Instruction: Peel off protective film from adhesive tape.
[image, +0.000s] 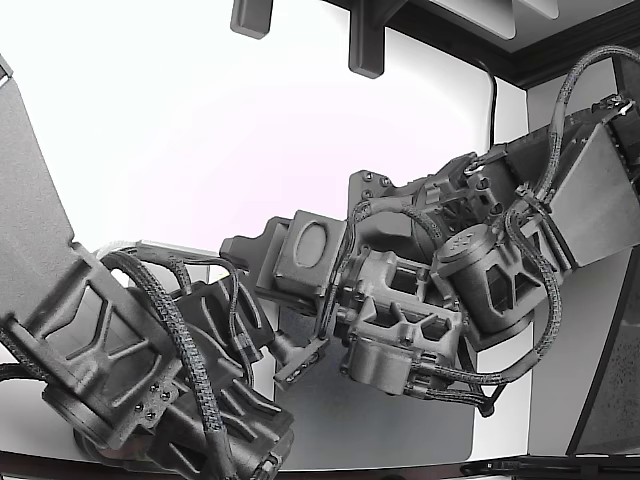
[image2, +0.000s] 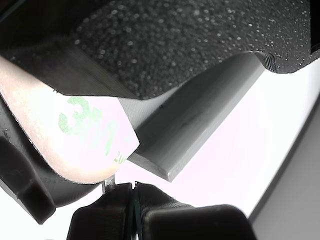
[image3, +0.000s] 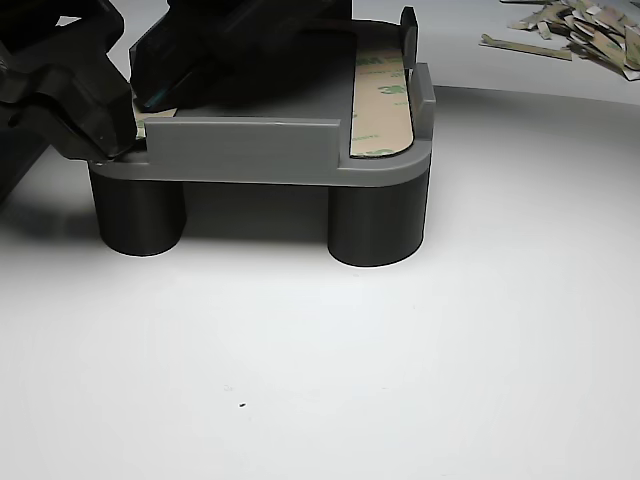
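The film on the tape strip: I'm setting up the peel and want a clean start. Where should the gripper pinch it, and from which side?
Probably the film at its rounded end, pinched by the gripper from beyond the gray part's edge. That end overhangs slightly, so a thin edge is exposed; elsewhere the film lies flat.

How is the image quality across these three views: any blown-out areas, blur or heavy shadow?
Exterior view: the white table is blown out behind dark arms. Wrist view: very close, the printed tape liner is soft and overexposed, the gripper nearly black. Other view: sharp and even; the grey fixture casts soft shadows, and the peeled film scraps are clear.
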